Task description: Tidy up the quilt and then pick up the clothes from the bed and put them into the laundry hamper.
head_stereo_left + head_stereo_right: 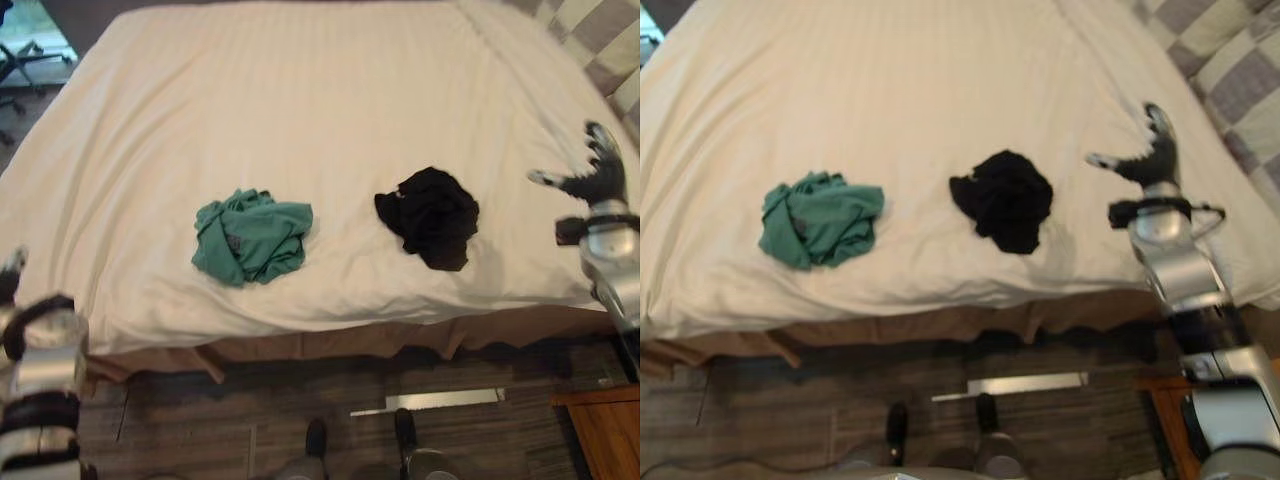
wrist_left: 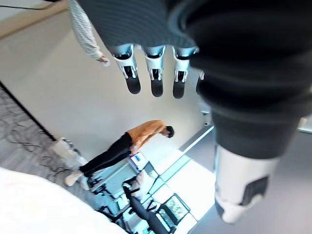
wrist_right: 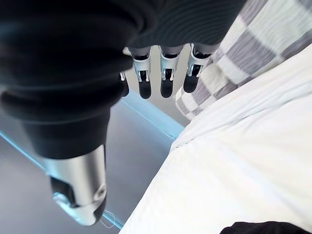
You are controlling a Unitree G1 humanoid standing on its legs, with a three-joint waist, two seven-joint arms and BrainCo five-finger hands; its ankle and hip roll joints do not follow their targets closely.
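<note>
Right hand (image 1: pixel 1150 155) is up over the right side of the bed, fingers spread and straight, thumb out, holding nothing. Its wrist view shows the same: fingers (image 3: pixel 166 83) extended, empty, white quilt (image 1: pixel 330 120) below them.

Black clothes (image 1: pixel 1005 198) lie bunched on the quilt just left of that hand, not touching it. Green clothes (image 1: pixel 250 235) are further left, well apart from the black pile, both near the bed's front edge.

Checked pillow (image 1: pixel 1230 70) sits beyond the right hand at the far right corner.

Left hand (image 2: pixel 146 63) is up off the bed's front left corner, fingers straight, empty. Past it, a person in an orange top (image 2: pixel 141 139) bends over across the room.
</note>
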